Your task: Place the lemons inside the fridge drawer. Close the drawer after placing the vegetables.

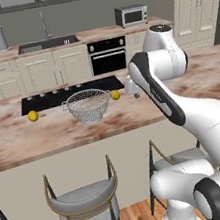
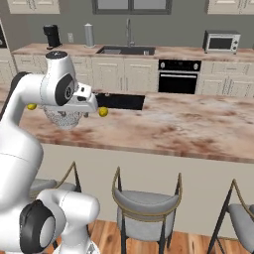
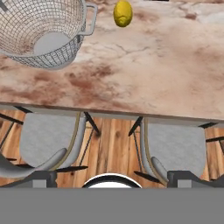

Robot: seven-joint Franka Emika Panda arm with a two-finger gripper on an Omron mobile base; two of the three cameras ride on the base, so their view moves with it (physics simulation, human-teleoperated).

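Island counter (image 1: pixel 84 126) seen from my base cameras and hand camera. A wire-mesh bowl (image 1: pixel 87 105) stands upright on the marbled top, just in front of the black cooktop (image 1: pixel 69 94); through the mesh in the hand view (image 3: pixel 43 33) I see only its flat grey bottom, with no fruit inside. The two lemons lie on the counter outside the bowl, one on each side: the left lemon (image 1: pixel 33 116) rests well clear of the bowl near the cooktop's left end, and the right lemon (image 1: pixel 115 95) sits just beside the bowl's rim, next to its handle (image 3: pixel 123 13). In the right base view both lemons (image 2: pixel 103 112) (image 2: pixel 31 106) flank the bowl, which is partly hidden by my arm. My gripper (image 3: pixel 112 180) hangs above the counter's near edge, over the stools (image 1: pixel 87 207) and wooden floor; its two finger tips (image 3: pixel 43 178) stand far apart at the bottom corners of the hand view, with nothing between them.
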